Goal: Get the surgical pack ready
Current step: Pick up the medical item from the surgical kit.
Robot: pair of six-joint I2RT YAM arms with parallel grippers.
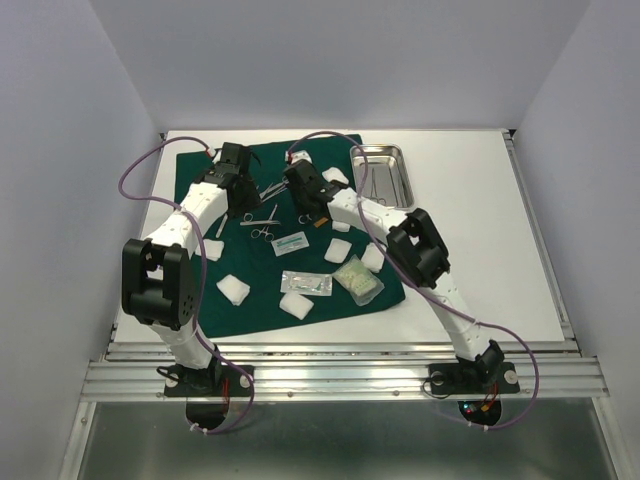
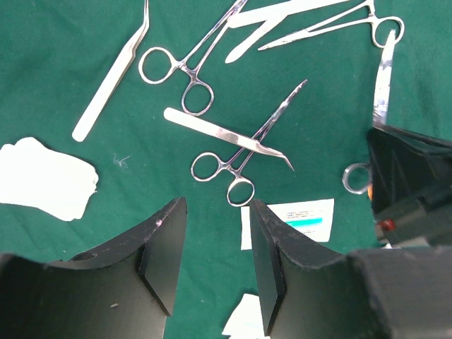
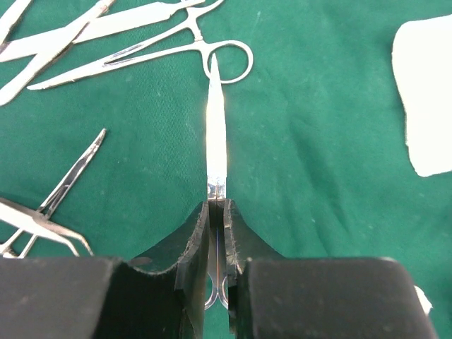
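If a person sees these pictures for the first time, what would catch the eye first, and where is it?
The dark green drape stands out, strewn with white gauze pads, packets and shiny tools. Near its far edge the right gripper is shut on scissors, and the left gripper hangs open above forceps. A steel tray sits at the drape's far right corner.

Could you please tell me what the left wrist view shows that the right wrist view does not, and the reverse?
Only the left wrist: the open left claw and a labelled packet. Only the right wrist: how the right claw clamps the scissors. Both: the green drape, the scissors and the curved forceps.
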